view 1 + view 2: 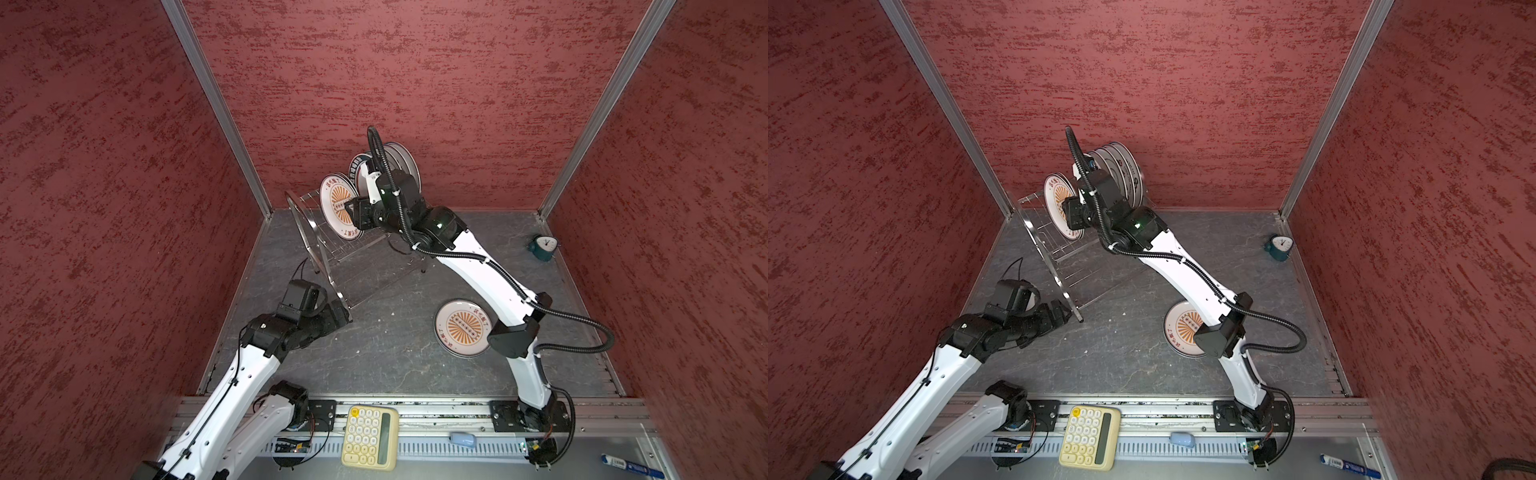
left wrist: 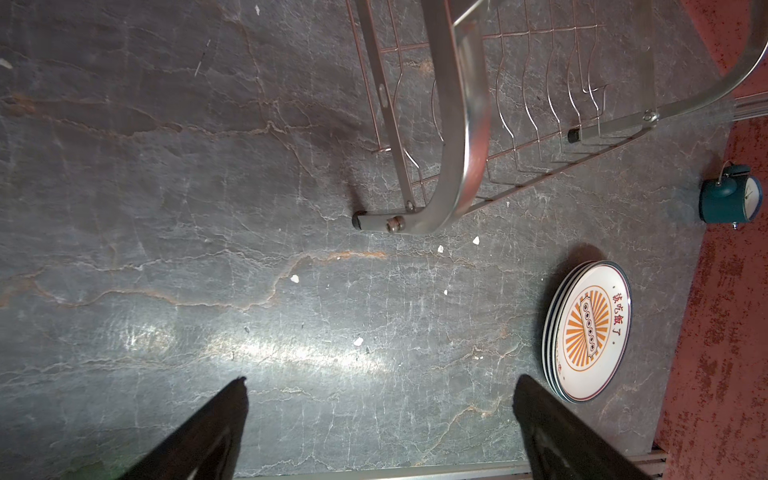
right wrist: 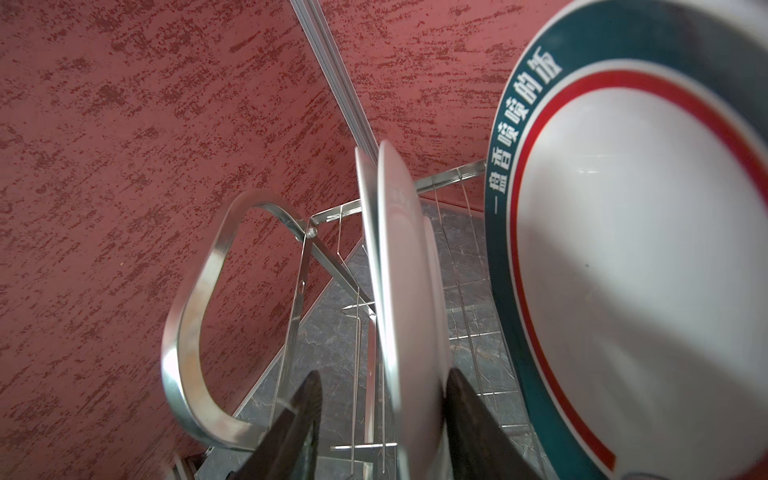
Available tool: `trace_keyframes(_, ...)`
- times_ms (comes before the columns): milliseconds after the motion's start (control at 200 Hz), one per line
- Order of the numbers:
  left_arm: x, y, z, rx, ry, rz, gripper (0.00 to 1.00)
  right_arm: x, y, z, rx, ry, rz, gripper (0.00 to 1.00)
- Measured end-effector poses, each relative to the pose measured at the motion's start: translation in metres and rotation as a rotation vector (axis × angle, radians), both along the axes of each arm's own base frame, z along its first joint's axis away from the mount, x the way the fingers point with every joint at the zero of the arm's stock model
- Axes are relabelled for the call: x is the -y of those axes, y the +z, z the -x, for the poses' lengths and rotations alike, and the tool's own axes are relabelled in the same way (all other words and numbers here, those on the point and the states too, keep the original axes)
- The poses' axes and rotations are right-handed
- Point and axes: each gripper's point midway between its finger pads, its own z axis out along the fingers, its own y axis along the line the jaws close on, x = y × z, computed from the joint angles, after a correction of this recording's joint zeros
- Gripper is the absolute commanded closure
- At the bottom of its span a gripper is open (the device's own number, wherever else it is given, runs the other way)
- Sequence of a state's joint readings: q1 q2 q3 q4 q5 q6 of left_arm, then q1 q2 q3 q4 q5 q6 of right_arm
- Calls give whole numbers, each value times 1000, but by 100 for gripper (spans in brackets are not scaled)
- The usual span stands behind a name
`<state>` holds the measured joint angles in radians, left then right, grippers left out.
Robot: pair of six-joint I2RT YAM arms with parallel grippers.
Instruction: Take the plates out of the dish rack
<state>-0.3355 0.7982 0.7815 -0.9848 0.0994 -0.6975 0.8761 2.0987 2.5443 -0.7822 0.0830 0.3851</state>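
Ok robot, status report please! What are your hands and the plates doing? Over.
Left gripper open, empty, near dish rack foot. Right gripper open, astride racked sunburst plate. Plate stack on table. Teal-rimmed plate crowds close beside.

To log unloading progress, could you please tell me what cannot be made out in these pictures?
- Plates in the dish rack: number unknown; the right arm covers several in both top views.
- Teal-banded plate: cut off by the right wrist view's edge.
- Right claw: contact with the straddled plate, blurred there.
- Unloaded stack: count too fine, left wrist view.
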Motion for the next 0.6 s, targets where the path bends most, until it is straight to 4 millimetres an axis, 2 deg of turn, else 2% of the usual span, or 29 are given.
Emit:
trace_keyframes(291,0,1,-1,5,0,2,1,22,3,1,-25,10,-27,51)
trace_keyframes(596,0,0,-1,3,0,1,1,21,-14,-8,-53,14,-31,57)
